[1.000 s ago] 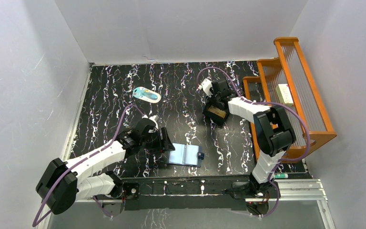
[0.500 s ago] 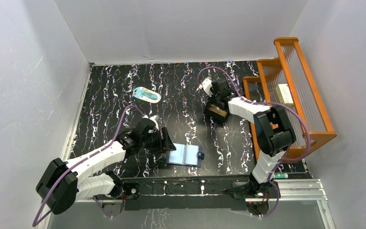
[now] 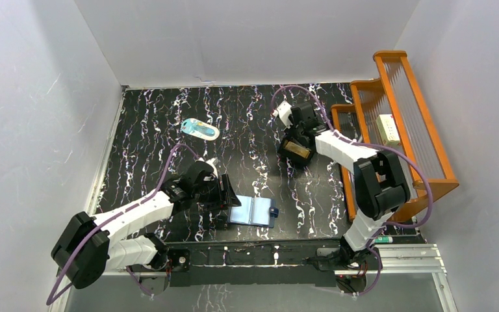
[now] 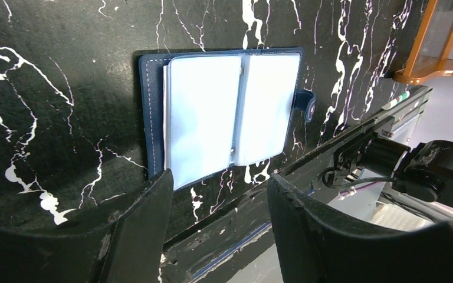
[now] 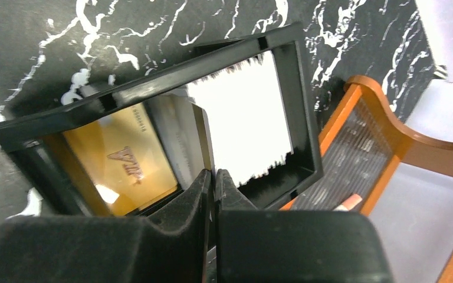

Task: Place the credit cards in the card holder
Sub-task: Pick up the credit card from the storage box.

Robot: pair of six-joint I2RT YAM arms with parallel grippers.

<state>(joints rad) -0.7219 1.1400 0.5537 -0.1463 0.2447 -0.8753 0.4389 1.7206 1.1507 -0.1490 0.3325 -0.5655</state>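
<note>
Moved: the right gripper [image 5: 213, 174] has risen a little over the last second, and its jaws, apart then, have drawn together. The left arm has barely stirred.
Right gripper: pinched on the near edge of an upright card [image 5: 180, 135], only a sliver showing between the fingers.
Upright card: greyish, seen nearly edge-on, standing in the middle of the tray [image 5: 153, 82] and running straight into the finger gap.
Tray: small black box on the far right of the table, just beside the orange rack [image 3: 396, 117].
Gold card [image 5: 118, 153]: flat in the tray, left of the pinched card in the wrist view.
White card [image 5: 245, 124]: in the tray on the other side, washed out by glare (no print can be read).
Left gripper [image 4: 219, 180]: jaws wide apart, holding nothing, low over the table near its front edge.
Holder [image 4: 230, 106]: lying flat and spread open, pale-blue pages up, snap tab on the side away from the gripper. It sits just past the left fingertips, its near corner close to one finger, and well apart from the tray and the right gripper.
Oval item [image 3: 200, 129]: alone on the table beyond the left arm.
</note>
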